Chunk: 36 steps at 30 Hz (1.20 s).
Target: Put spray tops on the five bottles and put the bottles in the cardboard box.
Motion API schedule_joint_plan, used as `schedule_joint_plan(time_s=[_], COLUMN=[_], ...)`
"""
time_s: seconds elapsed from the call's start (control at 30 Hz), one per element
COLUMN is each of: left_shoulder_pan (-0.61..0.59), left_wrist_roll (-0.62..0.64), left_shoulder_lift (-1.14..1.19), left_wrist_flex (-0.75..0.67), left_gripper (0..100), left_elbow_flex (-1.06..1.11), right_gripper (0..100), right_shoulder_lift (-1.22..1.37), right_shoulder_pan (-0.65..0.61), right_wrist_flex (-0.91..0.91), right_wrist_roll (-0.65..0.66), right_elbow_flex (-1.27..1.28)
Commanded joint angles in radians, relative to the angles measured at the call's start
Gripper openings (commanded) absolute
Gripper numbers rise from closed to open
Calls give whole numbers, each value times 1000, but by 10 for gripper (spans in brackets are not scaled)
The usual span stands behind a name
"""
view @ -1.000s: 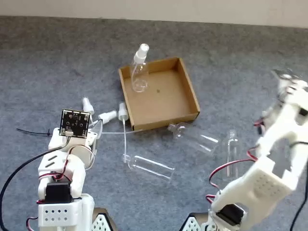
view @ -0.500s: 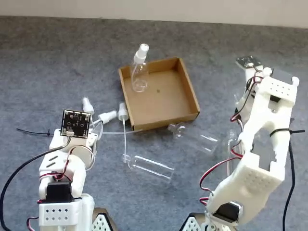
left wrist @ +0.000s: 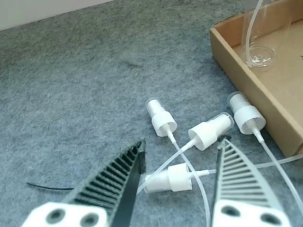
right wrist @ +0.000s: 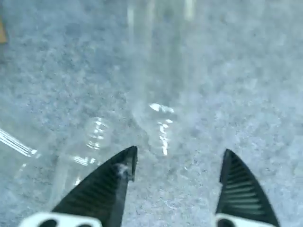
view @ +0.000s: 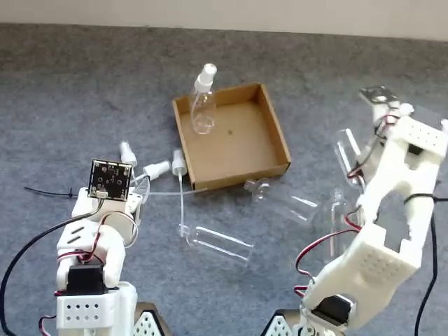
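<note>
The surface (view: 84, 84) is showing a mottled grey, like felt. The cardboard box (view: 276, 136) is showing a plain tan brown. The bottles (view: 220, 243) are looking clear and colourless, and the standing bottle (view: 202, 112) is wearing a white top. The loose spray tops (left wrist: 161, 118) are showing white with translucent tubes. Both arms (view: 385, 231) are showing white shells with red and black wires (view: 318, 252). The left gripper (left wrist: 181, 143) and the right gripper (right wrist: 181, 151) are showing black, ribbed fingers. A thin black tie (view: 49, 191) is lying toward the surface's left edge.
</note>
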Motion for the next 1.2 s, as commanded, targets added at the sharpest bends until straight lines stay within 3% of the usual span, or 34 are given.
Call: schedule_joint_plan(time_s=[0.0, 0.17, 0.43, 0.57, 0.67, 0.87, 0.97, 1.07, 1.17], left_shoulder_pan=[21, 21, 21, 21, 21, 21, 21, 21, 21], left_wrist_roll=[-8, -8, -8, -8, -8, -8, -8, -8, -8], left_shoulder_lift=[-10, -10, -8, -7, -5, -5, -5, -5, -5], left_wrist_flex=[-28, -28, -28, -28, -28, -28, -28, -28, -28], left_gripper=[221, 221, 221, 221, 221, 221, 221, 221, 221], left_elbow_flex=[-2, -2, -2, -1, -1, -1, -1, -1, -1], right_gripper=[103, 24, 26, 113, 152, 116, 9, 5, 5], right_shoulder_lift=[-15, -16, -15, -12, -10, -12, -12, -16, -16], right_shoulder_pan=[58, 88, 42, 1, 2, -28, -71, -116, -131], right_wrist_flex=[-5, 8, 28, 28, -8, -7, -8, 53, 120], right_wrist_roll=[9, -40, -634, -901, -914, -898, -671, -361, -272], right_elbow_flex=[-62, -56, -62, -64, -64, -54, -53, -54, -54])
